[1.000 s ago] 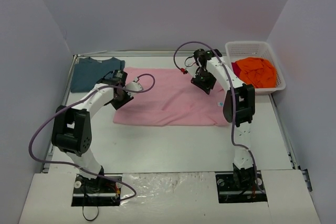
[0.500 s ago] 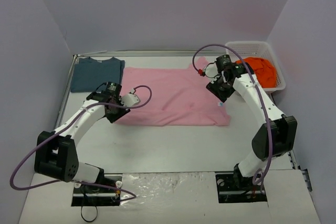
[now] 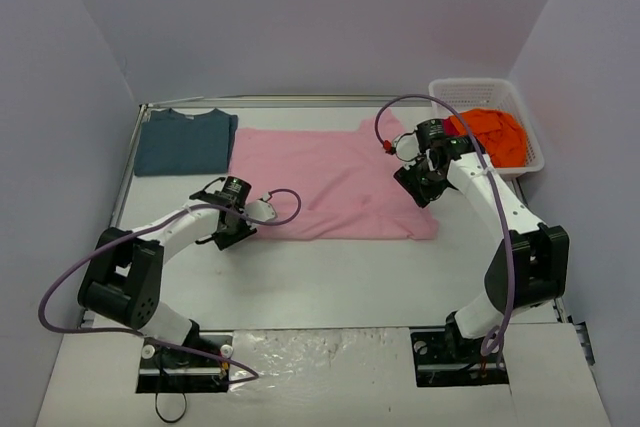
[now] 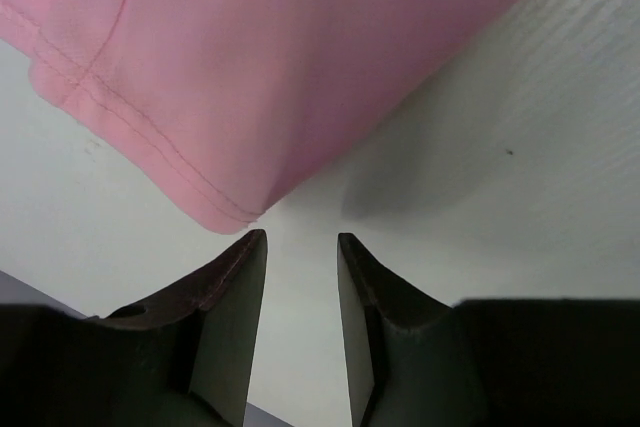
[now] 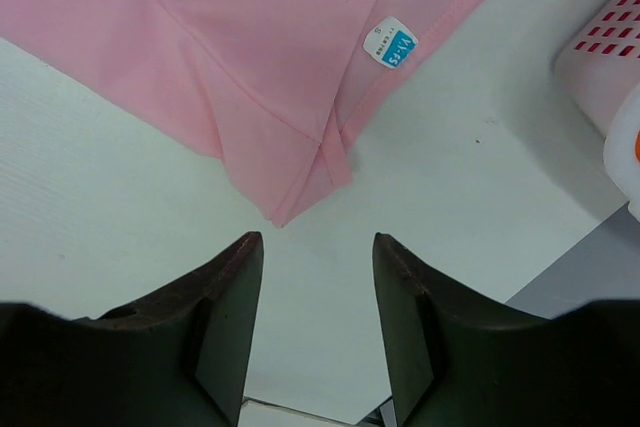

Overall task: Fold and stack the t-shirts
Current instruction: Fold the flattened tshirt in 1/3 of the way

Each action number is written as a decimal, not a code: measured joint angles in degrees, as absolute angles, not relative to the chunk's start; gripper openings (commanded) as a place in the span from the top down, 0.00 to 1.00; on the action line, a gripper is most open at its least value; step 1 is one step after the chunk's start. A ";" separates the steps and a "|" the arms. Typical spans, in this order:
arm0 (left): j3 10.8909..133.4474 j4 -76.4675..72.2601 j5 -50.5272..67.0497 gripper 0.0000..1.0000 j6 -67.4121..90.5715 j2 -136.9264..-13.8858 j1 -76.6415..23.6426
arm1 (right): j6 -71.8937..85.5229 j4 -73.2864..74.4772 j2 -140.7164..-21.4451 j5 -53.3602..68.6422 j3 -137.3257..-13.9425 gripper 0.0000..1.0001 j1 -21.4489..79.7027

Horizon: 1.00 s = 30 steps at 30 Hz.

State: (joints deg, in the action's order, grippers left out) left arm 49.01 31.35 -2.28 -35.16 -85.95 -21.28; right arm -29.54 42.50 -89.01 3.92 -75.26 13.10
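Observation:
A light pink t-shirt [image 3: 330, 182] lies spread flat in the middle of the table. My left gripper [image 3: 225, 235] is open and empty at its near left corner; in the left wrist view that gripper [image 4: 300, 237] has the hemmed corner [image 4: 230, 212] just ahead of its fingertips. My right gripper [image 3: 422, 190] is open and empty at the shirt's right edge; in the right wrist view it [image 5: 318, 237] faces a pink fold [image 5: 300, 187] and a size label [image 5: 389, 46]. A dark teal-blue t-shirt [image 3: 185, 142] lies folded at the back left. An orange t-shirt [image 3: 487, 135] sits bunched in the basket.
A white mesh basket [image 3: 478, 84] stands at the back right, and its wall shows in the right wrist view [image 5: 600, 57]. Grey walls close in the table on the left, back and right. Purple cables loop off both arms.
My left gripper moved nearer along the shirt's left edge to its near corner. My right gripper moved right and nearer to the shirt's right edge. The pink shirt now lies flatter.

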 measured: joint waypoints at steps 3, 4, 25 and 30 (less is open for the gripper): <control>48.49 29.08 -3.86 0.66 -35.16 -86.04 -21.39 | -29.12 41.93 -89.01 4.14 -74.43 0.55 13.06; 48.29 28.29 -4.34 0.66 -35.16 -86.04 -21.43 | -28.97 41.74 -89.01 4.21 -74.28 0.55 13.04; 45.15 20.88 -8.95 0.83 -36.73 -87.66 -22.20 | -28.32 40.40 -88.99 4.25 -71.42 0.50 12.67; 45.25 20.32 -9.34 0.98 -37.12 -89.08 -22.20 | -28.60 40.77 -88.68 3.84 -68.53 0.49 12.67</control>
